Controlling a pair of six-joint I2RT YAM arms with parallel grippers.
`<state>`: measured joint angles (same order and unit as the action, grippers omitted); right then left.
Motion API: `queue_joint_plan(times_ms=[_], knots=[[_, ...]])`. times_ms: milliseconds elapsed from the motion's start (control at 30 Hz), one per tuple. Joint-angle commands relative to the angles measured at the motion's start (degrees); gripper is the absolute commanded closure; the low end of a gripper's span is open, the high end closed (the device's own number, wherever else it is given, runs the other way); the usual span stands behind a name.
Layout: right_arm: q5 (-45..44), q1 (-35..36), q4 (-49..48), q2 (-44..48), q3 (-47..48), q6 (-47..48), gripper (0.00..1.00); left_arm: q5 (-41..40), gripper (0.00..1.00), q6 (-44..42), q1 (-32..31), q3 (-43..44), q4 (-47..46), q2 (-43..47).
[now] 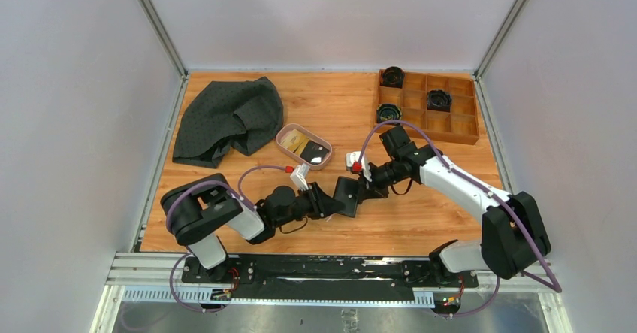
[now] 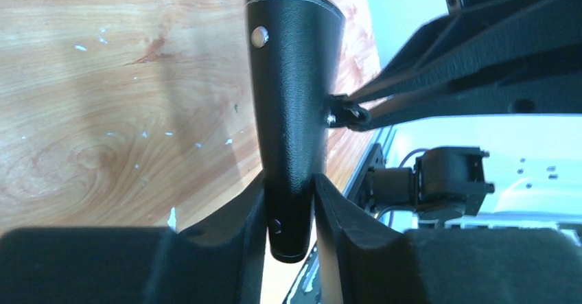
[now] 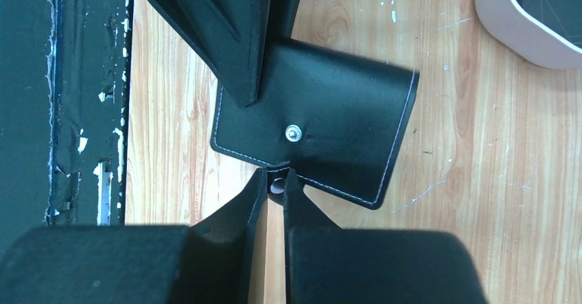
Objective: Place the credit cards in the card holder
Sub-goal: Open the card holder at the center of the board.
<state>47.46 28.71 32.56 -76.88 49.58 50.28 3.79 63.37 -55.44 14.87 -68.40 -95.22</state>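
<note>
Left end effector [image 2: 289,191] is pinching one end of the card holder [image 2: 292,91], fingers pressed on both faces. The right end effector [image 3: 274,179] is pressed together on the small snap tab [image 3: 277,184] at the holder's edge. The holder sits between the two arms over the middle of the bench [image 1: 421,220], to the near right of the pinkish tray [image 1: 279,139] where the credit cards [image 1: 297,139] lie.

The step in hand looks like opening the holder. Next, the tab would need pulling away so the flap unfolds, while the other grip stays firm.

The inner pockets are hidden. I cannot tell whether the holder touches the wood, and the cards in the tray are too small to count.
</note>
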Motion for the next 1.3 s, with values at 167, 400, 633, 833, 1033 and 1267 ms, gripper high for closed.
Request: queue_joint_plan(times_ms=[167,400,633,833,1033,1267], knots=[[2.16,-2.87,2.79,0.41,-1.42,4.89,1.00,-1.24,0.35,-5.69,1.83,-1.30,13.92,8.56],[5.78,-3.31,5.14,-2.93,0.33,4.86,1.00,-3.70,0.26,-16.10,1.42,-2.49,27.70,23.95],[11.08,-3.69,5.77,-2.16,1.45,2.66,1.00,-3.70,0.12,-22.15,-3.02,1.60,28.94,22.16],[13.98,-5.89,5.75,-1.02,1.41,2.23,1.00,-6.33,0.09,-26.46,-3.76,3.69,30.74,18.50],[14.27,-6.44,5.85,-1.35,1.46,2.36,1.00,-5.61,0.07,-28.86,-3.74,5.96,30.87,17.04],[14.66,-6.90,5.84,-1.34,1.39,2.36,1.00,-4.15,0.07,-28.70,-3.72,8.73,30.78,14.27]])
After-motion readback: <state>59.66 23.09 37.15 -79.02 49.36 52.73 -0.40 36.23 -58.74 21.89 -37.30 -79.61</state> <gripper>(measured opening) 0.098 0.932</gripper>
